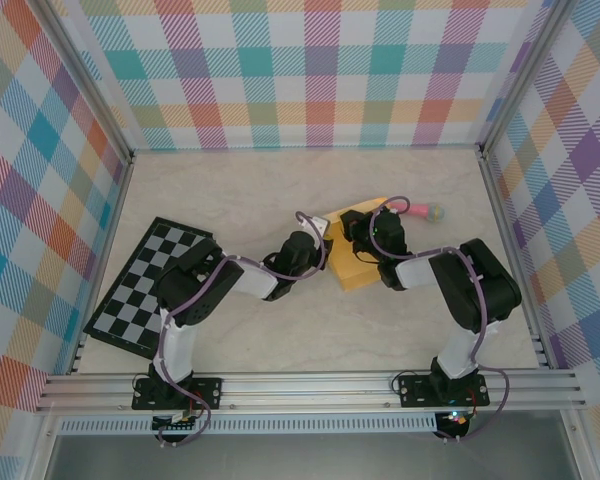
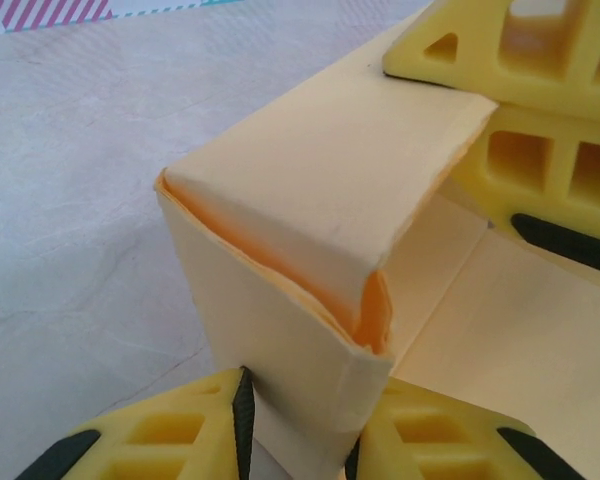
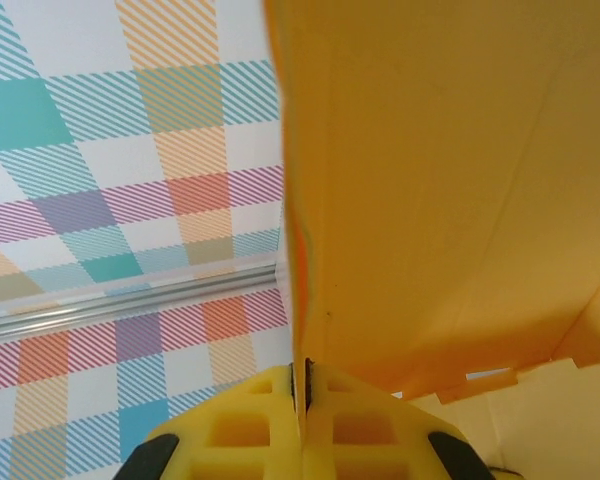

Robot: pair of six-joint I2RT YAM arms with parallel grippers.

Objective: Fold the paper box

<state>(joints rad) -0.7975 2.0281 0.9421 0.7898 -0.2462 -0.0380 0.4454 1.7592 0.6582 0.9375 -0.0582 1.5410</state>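
Note:
The paper box (image 1: pixel 358 262) is yellow-orange card, partly folded, lying mid-table between the two arms. My left gripper (image 1: pixel 324 252) meets it from the left. In the left wrist view its fingers (image 2: pixel 180 440) are closing on a folded-up wall of the paper box (image 2: pixel 320 190), whose top flap bends over it. My right gripper (image 1: pixel 361 228) reaches in from the right. In the right wrist view that gripper (image 3: pixel 302 382) is shut on the thin edge of an upright panel of the box (image 3: pixel 450 180). The right gripper's yellow fingers (image 2: pixel 540 70) press at the box's far side.
A black-and-white checkered board (image 1: pixel 150 285) lies at the left, beside the left arm. A pink stick with a blue end (image 1: pixel 422 211) rests just behind the right gripper. Plaid walls and metal rails enclose the table on three sides.

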